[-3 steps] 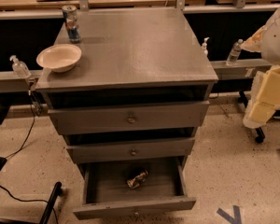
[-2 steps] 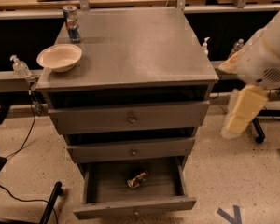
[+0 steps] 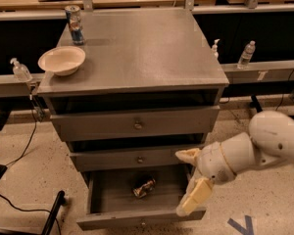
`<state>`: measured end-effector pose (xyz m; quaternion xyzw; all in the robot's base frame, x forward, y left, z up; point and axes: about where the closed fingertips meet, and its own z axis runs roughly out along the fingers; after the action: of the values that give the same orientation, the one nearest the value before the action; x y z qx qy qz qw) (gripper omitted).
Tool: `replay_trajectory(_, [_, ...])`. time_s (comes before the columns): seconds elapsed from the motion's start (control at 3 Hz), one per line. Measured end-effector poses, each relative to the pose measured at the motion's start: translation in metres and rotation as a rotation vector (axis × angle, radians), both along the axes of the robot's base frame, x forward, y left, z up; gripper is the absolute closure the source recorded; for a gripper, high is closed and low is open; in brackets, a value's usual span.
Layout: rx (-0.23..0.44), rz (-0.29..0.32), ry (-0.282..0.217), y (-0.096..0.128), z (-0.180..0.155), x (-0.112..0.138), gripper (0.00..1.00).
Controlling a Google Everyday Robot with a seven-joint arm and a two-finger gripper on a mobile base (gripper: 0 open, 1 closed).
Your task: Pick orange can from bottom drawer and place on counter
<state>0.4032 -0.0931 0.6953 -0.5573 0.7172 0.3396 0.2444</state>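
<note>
The orange can (image 3: 143, 187) lies on its side in the open bottom drawer (image 3: 112, 199), near the middle of its floor. The counter (image 3: 142, 48) is the flat grey top of the cabinet. My gripper (image 3: 188, 182) is at the right end of the bottom drawer, low and in front of the cabinet, to the right of the can and apart from it. Its two cream fingers are spread, one up by the middle drawer's corner and one down at the bottom drawer's front right corner. It holds nothing.
A cream bowl (image 3: 61, 59) sits at the counter's left edge and a tall blue, red and silver can (image 3: 74, 24) stands at its back left corner. Two shallower drawers (image 3: 135, 124) above are partly pulled out. Bottles (image 3: 246, 54) stand on rails beside the cabinet. Wooden tables stand behind.
My arm has swung down and left from beside the cabinet's upper right to the right end of the open bottom drawer. The can has not moved.
</note>
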Motion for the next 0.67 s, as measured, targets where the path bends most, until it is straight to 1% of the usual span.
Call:
replay_trajectory(0.33, [0.072,-0.016,0.021,0.012,-0.0161,-0.0106,0.0])
replay_trajectory(0.67, [0.072,-0.016,0.021,0.0121,-0.0161,-0.0106,0.0])
